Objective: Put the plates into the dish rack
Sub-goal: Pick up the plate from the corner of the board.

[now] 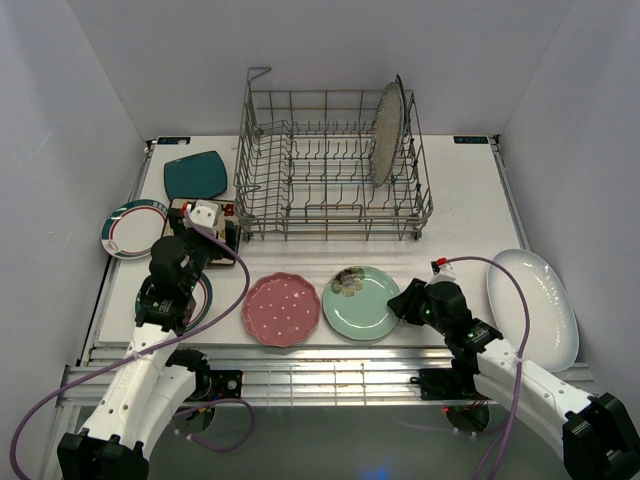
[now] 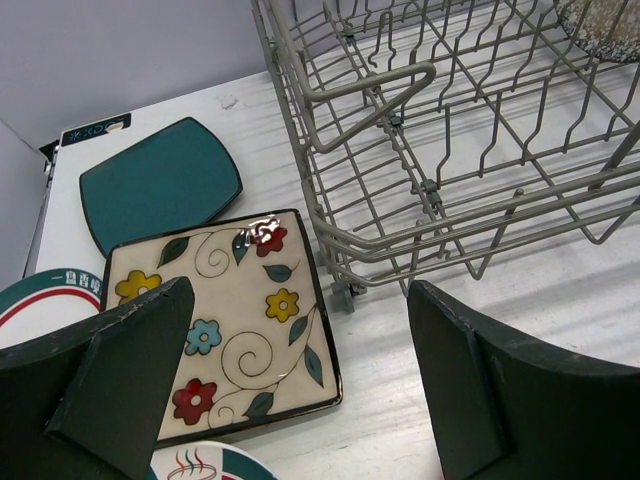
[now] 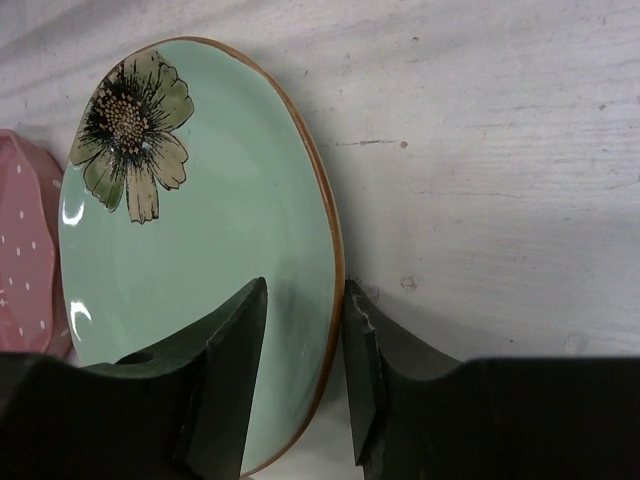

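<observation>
Rim of mint plate (image 3: 200,250) sits between right jaws.

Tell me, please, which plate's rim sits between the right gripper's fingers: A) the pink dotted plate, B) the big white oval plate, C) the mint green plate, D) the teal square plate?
C: the right wrist view shows the right gripper astride the brown rim of the mint green plate.

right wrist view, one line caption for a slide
Right gripper straddles the rim of the mint green flower plate on the white table.
</observation>
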Robot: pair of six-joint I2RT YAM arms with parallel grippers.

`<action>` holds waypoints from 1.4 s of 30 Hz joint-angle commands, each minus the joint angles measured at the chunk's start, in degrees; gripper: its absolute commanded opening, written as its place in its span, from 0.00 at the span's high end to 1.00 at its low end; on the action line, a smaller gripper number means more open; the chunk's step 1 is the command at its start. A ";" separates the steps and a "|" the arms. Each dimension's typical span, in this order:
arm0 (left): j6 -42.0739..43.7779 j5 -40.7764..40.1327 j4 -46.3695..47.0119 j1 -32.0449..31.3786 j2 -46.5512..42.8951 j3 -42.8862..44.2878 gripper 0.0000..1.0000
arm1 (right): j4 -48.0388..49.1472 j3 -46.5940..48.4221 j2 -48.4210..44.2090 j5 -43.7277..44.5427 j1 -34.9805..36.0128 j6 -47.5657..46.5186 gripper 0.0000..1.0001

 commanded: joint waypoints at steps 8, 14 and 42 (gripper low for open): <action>-0.16 0.92 -0.10 0.17 0.59 1.86 0.02 | -4.94 -0.89 -2.64 3.15 0.25 1.36 0.70; -0.24 1.27 -1.68 0.17 0.59 1.95 0.02 | -5.55 -1.33 -3.96 3.50 0.25 1.71 0.86; -0.24 1.98 -2.29 0.17 -0.02 2.04 0.02 | -17.42 6.22 -12.75 6.06 0.25 -1.36 0.92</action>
